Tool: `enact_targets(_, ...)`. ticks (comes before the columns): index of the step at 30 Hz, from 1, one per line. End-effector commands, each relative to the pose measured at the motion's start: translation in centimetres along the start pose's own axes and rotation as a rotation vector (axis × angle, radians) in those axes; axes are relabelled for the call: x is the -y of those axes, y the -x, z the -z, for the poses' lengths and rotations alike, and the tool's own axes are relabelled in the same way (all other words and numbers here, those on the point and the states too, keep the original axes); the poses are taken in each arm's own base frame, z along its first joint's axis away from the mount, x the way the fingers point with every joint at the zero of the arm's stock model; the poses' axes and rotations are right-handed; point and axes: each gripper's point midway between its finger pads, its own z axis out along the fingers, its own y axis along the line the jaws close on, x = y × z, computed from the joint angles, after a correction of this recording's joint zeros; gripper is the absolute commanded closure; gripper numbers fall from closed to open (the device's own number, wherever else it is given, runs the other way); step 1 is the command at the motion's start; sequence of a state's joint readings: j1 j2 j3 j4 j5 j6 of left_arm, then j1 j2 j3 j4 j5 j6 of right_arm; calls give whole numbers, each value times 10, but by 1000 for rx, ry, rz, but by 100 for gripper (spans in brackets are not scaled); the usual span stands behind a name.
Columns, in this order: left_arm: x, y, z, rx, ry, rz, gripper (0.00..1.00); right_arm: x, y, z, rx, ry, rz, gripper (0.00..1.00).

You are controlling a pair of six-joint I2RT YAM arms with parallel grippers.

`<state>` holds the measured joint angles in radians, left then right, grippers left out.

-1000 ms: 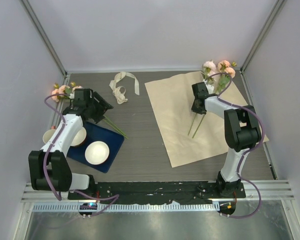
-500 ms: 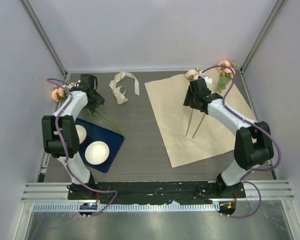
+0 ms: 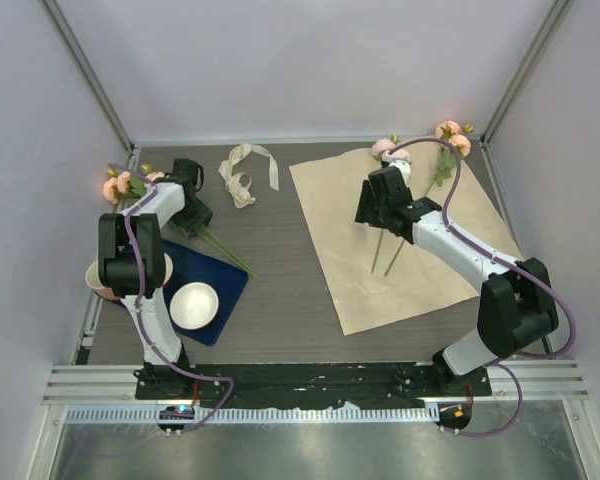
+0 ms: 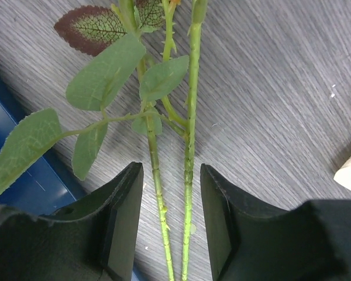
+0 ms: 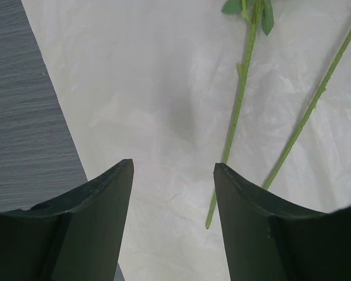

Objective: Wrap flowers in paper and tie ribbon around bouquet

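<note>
Grey wooden tabletop (image 3: 280, 300) is spread beneath both arms. Two green stems of the flowers (image 4: 189, 146) are straddled, not clamped, by the half-open left gripper (image 4: 169, 175). Nothing is held by the right gripper (image 5: 172, 170), jaws wide apart; the paper (image 5: 152, 88) is seen beneath them, two other stems (image 5: 238, 99) just right. The ribbon (image 3: 242, 175) is seen farther back.

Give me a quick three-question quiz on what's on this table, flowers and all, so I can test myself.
1. True or false: the ribbon lies on the bare table, off the paper.
2. What does the open left gripper straddle? A two green stems, B a bowl, C a rose bloom.
3. What do the flower stems beside the right gripper lie on?
Key: 1 true; 2 A; 3 the paper.
</note>
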<state>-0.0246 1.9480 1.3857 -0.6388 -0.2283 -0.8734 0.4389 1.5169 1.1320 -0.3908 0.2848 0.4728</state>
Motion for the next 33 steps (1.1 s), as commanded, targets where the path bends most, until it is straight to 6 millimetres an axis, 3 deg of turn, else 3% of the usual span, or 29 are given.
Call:
enact_targets(1, 6, 9, 5, 59, 7, 24, 52, -13, 1, 7, 19, 43, 11, 36)
enact_targets(5, 1, 11, 21, 108, 25, 9, 47, -16, -1, 8, 18, 46, 17, 36)
enact_targets(10, 20, 21, 40, 146, -40, -46, 46, -16, -2, 8, 15, 46, 22, 37)
enact_targets(16, 35, 16, 25, 67, -30, -67, 53, -17, -1, 9, 13, 52, 28, 36)
enact_targets(22, 29, 12, 13, 63, 12, -35, 55, -12, 0, 13, 25, 40, 36, 37)
enact_targets(29, 15, 7, 2, 78, 60, -31, 45, -17, -6, 8, 4, 59, 30, 36)
enact_targets(33, 19, 2, -10, 54, 58, -48, 51, -18, -5, 11, 5, 67, 28, 37)
